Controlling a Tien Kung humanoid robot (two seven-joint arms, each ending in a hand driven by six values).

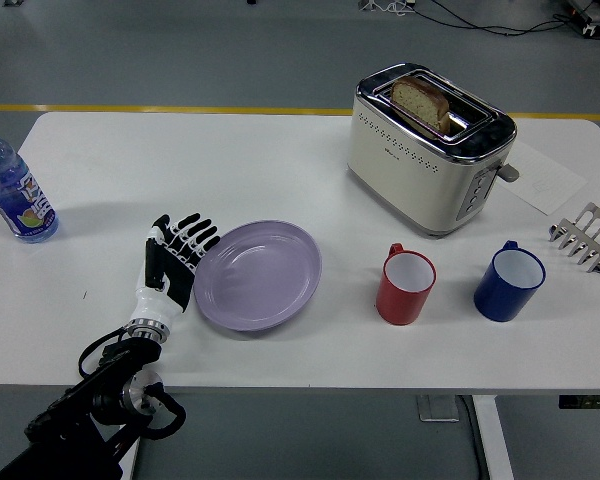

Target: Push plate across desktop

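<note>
A lilac plate [258, 275] lies on the white table [280, 160], left of centre. My left hand [176, 258] stands upright with its fingers half curled, pressed flat against the plate's left rim. It holds nothing. The black left arm comes in from the lower left corner. The right arm does not show.
A red mug [405, 287] stands just right of the plate, a blue mug [508, 283] further right. A cream toaster [426, 146] with bread in it is at the back. A water bottle [10, 190] stands at the far left, a metal rack [586, 235] and paper at the far right.
</note>
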